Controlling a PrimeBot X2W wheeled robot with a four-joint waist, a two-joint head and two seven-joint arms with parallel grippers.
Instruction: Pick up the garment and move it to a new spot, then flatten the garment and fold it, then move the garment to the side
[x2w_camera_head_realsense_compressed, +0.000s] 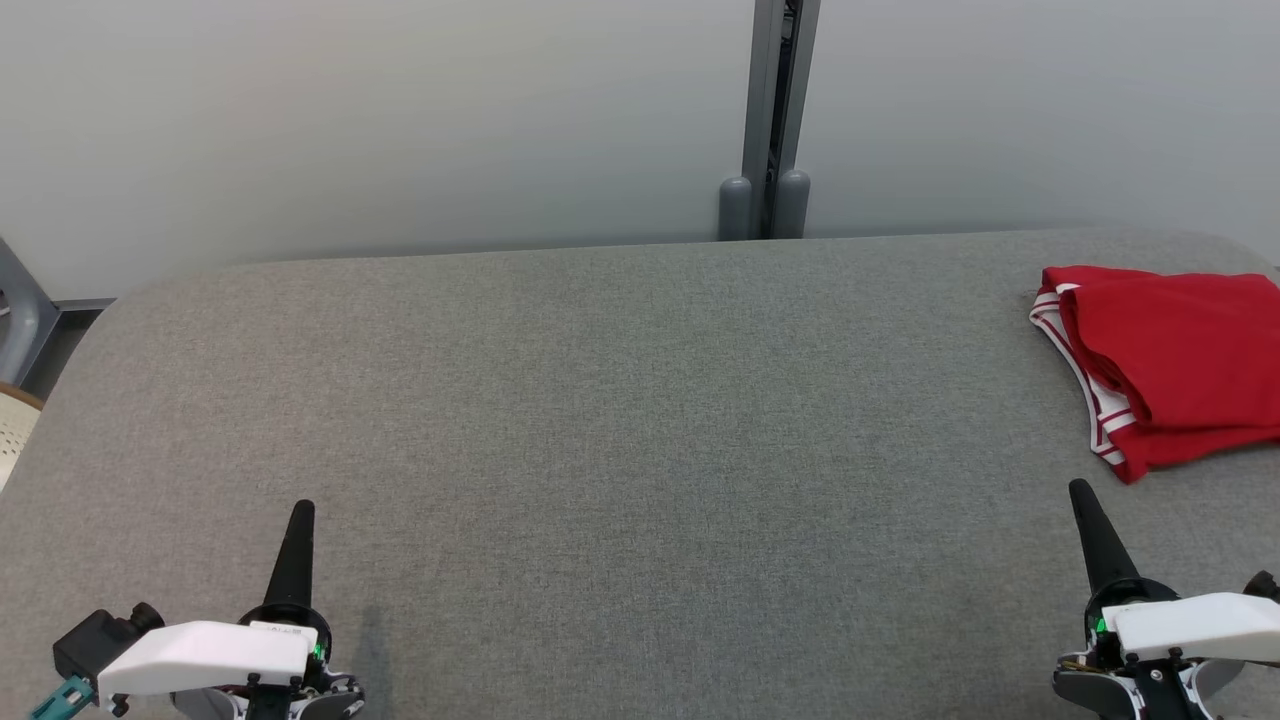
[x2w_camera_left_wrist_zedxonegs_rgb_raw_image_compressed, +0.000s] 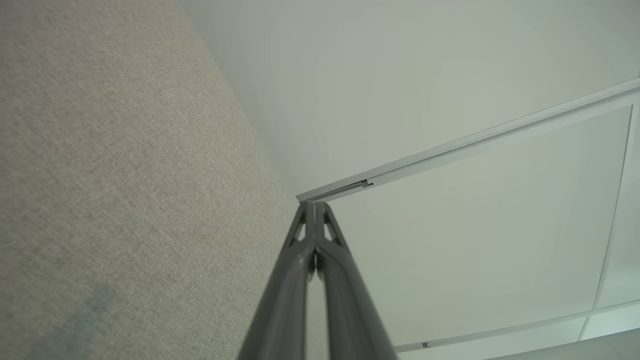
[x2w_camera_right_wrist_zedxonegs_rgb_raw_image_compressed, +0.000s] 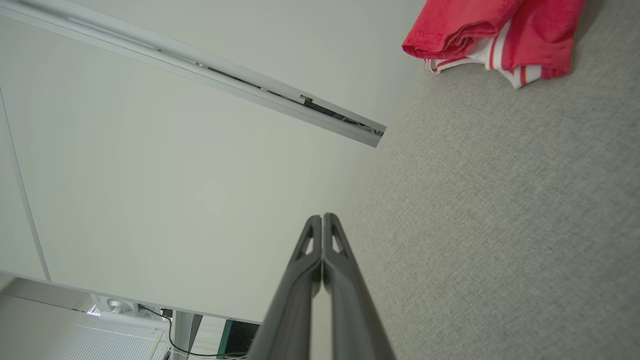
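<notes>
A folded red garment (x2w_camera_head_realsense_compressed: 1180, 360) with white-striped trim lies at the far right edge of the grey fabric table (x2w_camera_head_realsense_compressed: 620, 430); part of it runs out of the head view. In the right wrist view the garment (x2w_camera_right_wrist_zedxonegs_rgb_raw_image_compressed: 500, 35) sits at the top right. My left gripper (x2w_camera_head_realsense_compressed: 301, 506) rests at the lower left, shut and empty, far from the garment; its fingers (x2w_camera_left_wrist_zedxonegs_rgb_raw_image_compressed: 315, 204) press together. My right gripper (x2w_camera_head_realsense_compressed: 1080, 488) is at the lower right, shut and empty, a short way in front of the garment and apart from it, fingertips (x2w_camera_right_wrist_zedxonegs_rgb_raw_image_compressed: 322, 217) closed.
A pale wall (x2w_camera_head_realsense_compressed: 400, 130) with a grey vertical post (x2w_camera_head_realsense_compressed: 775, 120) stands behind the table's far edge. A grey frame part and a pale object (x2w_camera_head_realsense_compressed: 15, 430) show past the table's left edge.
</notes>
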